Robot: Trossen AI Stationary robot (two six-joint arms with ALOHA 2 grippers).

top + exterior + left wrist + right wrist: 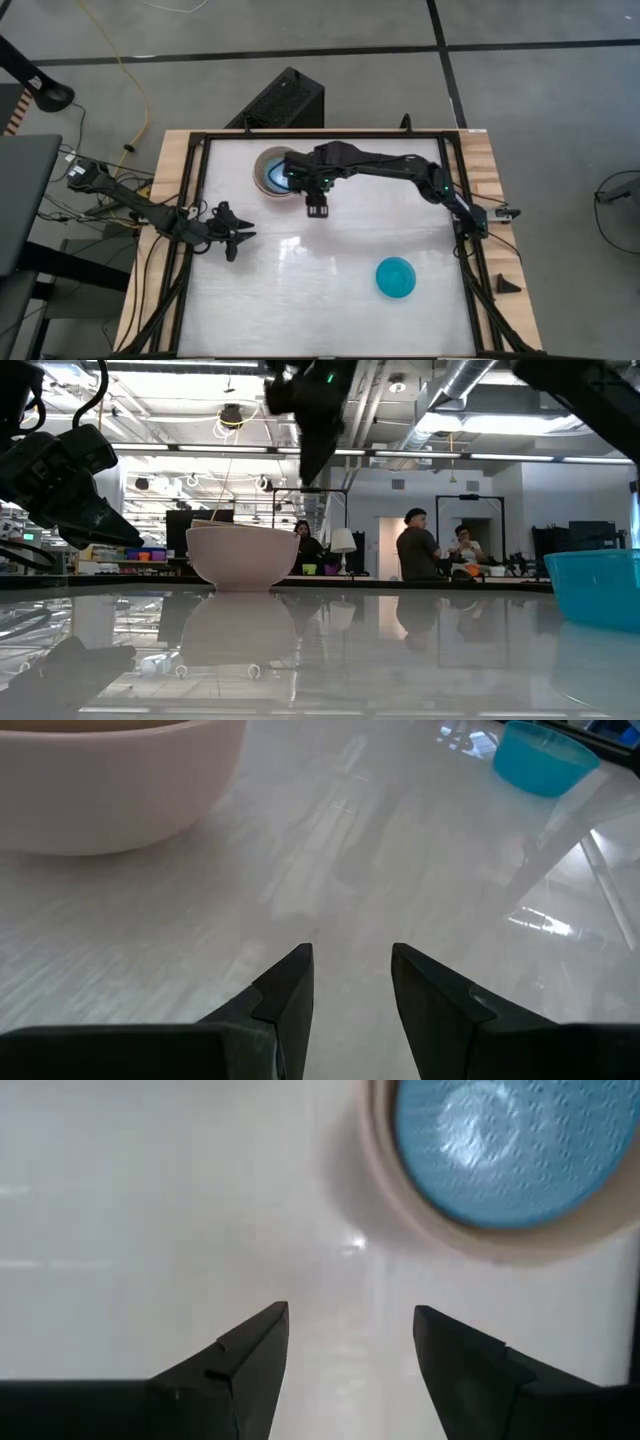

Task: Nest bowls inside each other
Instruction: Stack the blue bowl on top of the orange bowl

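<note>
A pale pink-white bowl (260, 165) stands on its base at the table's far side, with a light blue bowl (505, 1145) nested inside it. In the low view a thin rim of another bowl (212, 522) shows inside the pale one. My right gripper (316, 209) hangs open above the table, just to the right of and nearer than this stack, pointing steeply down, with nothing between its fingers (245, 1350). A teal-blue bowl (396, 277) stands alone on the table at the near right. My left gripper (235, 240) waits open and low at the table's left side.
A black frame (195, 200) runs around the white table top. A black box (280, 100) stands on the floor beyond the far edge. People (415, 545) sit in the room behind the table. Bare table (320, 290) lies between the stack and the teal-blue bowl.
</note>
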